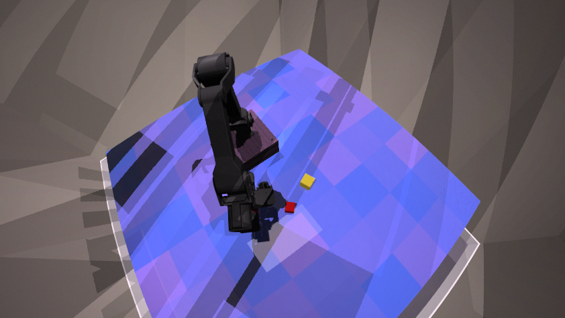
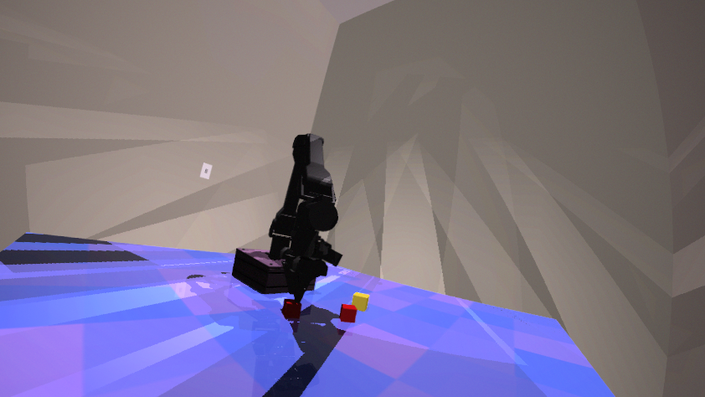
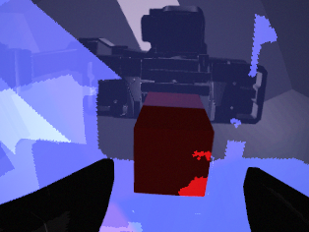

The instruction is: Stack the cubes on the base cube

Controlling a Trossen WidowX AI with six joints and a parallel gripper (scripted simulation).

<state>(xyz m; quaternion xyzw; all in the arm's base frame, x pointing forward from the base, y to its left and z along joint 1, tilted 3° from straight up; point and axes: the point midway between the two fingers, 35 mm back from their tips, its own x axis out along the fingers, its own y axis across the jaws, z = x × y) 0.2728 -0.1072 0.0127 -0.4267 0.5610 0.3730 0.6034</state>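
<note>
Red cube number one [image 2: 291, 309] sits on the table [image 2: 444, 354] right under the black arm [image 2: 306, 197], and the pincer [image 2: 297, 296] is down low over it, its tips reaching the cube's top edge in the exterior view. From the wrist camera that cube [image 3: 173, 143] fills the middle of the shot, dark in shadow with a bright red patch at its lower right corner, and the two dark fingers stand well out to either side of it, not touching it. So the pincer is spread and pinching nothing. From the top view the arm [image 1: 221, 130] folds forward off its dark base block [image 1: 264, 140] and hides this cube almost completely. The second red cube [image 1: 290, 206] lies just beside the wrist, out in the open on the table [image 1: 395, 197], and the yellow cube [image 1: 307, 181] sits near it, a bit farther from the arm, the two apart from each other. In the exterior view the second red cube [image 2: 347, 312] and the yellow one [image 2: 361, 301] look nearly touching, though the top view shows a gap. All three cubes rest on the table.
</note>
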